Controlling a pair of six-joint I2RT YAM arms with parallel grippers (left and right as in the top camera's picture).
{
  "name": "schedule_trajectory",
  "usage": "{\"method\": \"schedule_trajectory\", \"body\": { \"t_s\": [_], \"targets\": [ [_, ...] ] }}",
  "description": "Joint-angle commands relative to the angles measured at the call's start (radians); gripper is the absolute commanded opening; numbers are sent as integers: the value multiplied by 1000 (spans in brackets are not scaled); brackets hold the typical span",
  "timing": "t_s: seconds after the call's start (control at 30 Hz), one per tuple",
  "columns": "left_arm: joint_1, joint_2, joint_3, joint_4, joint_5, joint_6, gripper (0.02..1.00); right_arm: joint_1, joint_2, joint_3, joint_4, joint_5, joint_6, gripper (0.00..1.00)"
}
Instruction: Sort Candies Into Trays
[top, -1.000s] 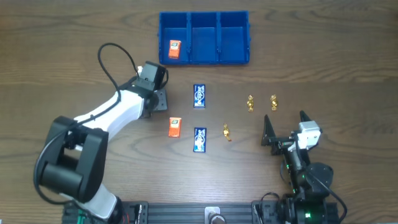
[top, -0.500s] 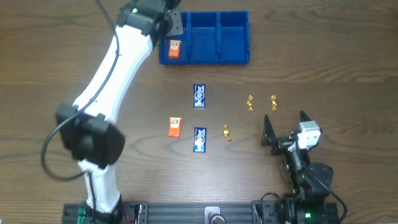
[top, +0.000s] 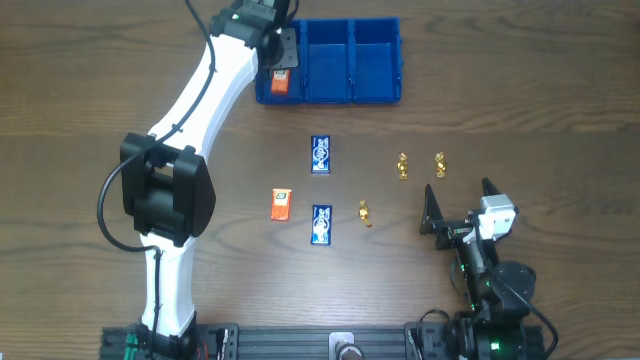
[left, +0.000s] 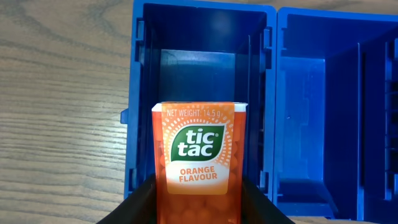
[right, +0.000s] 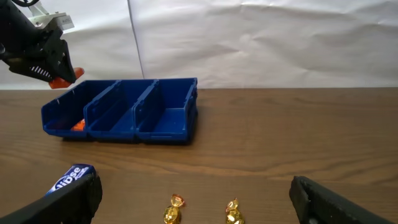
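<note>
My left gripper (top: 284, 60) hangs over the left compartment of the blue three-part tray (top: 400, 62), shut on an orange candy box (left: 199, 162). Another orange box (top: 280, 85) lies in that compartment, partly under the gripper. On the table lie a third orange box (top: 281, 204), two blue candy packets (top: 320, 155) (top: 320, 225) and three gold-wrapped candies (top: 403, 165) (top: 439, 163) (top: 364, 212). My right gripper (top: 460, 205) rests open near the front right, just right of the gold candies, with nothing between its fingers.
The tray's middle (top: 328, 60) and right (top: 374, 60) compartments hold nothing. The left arm (top: 200, 110) stretches diagonally across the table's left half. A white backdrop (right: 261, 43) stands behind the tray. Bare wood surrounds the scattered candies.
The left arm has swung from the middle of the table up to the tray's left compartment and settled slightly lower over it. The right arm and the table candies have stayed put.
</note>
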Motion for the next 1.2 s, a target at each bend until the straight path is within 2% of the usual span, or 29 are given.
{"method": "schedule_trajectory", "body": {
  "t_s": [0.03, 0.07, 0.1, 0.2, 0.37, 0.5, 0.7, 0.83, 1.2],
  "targets": [
    [1, 13, 23, 24, 5, 27, 695, 7, -5, -4, -2, 9, -9, 998],
    [1, 8, 23, 28, -6, 26, 855, 7, -5, -4, -2, 9, -9, 998],
    [0, -4, 23, 26, -16, 26, 921, 7, -5, -4, -2, 9, -9, 998],
    [-30, -136, -56, 53, -84, 25, 954, 7, -5, -4, -2, 9, -9, 998],
    [-101, -585, -552, 322, -100, -41, 991, 7, -5, -4, -2, 9, -9, 998],
    [-221, -856, -894, 318, -107, -85, 996, 7, -5, -4, -2, 9, -9, 998],
    [-340, -856, -1154, 259, -106, -245, 969, 7, -5, -4, -2, 9, -9, 998],
    [-380, -767, -1220, 290, -106, -323, 956, 7, -5, -4, -2, 9, -9, 998],
    [-374, -613, -1220, 324, -98, -361, 919, 7, -5, -4, -2, 9, -9, 998]
  ]
}}
